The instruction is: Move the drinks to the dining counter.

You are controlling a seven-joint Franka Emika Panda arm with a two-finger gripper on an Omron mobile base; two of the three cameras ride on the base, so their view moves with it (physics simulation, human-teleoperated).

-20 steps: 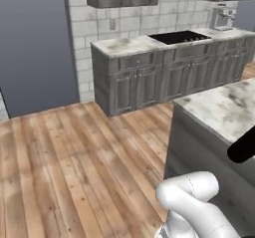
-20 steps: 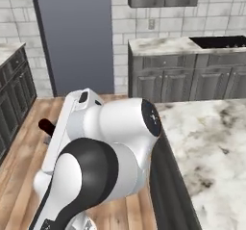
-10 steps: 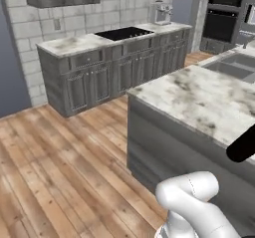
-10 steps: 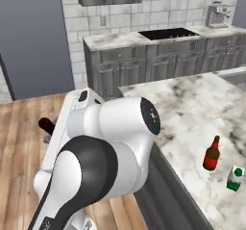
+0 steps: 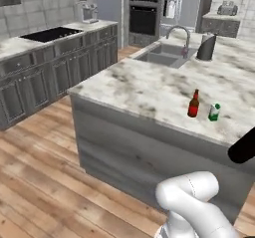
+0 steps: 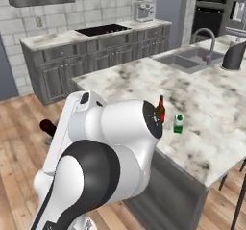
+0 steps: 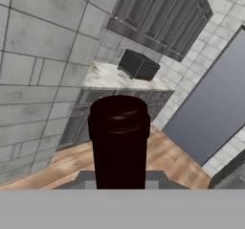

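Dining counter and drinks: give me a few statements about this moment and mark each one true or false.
1. The beer bottle stands upright on the dining counter. True.
2. The green-and-white carton lies on the wooden floor. False: it stands on the counter beside the beer bottle.
3. The hand is shut on the wine bottle. True: the dark bottle rises right in front of the hand camera.
4. The sink holds the beer bottle. False: the bottle stands on bare marble, apart from the sink.
5. All three drinks are on the counter. False: two are there; the wine bottle is in the hand.
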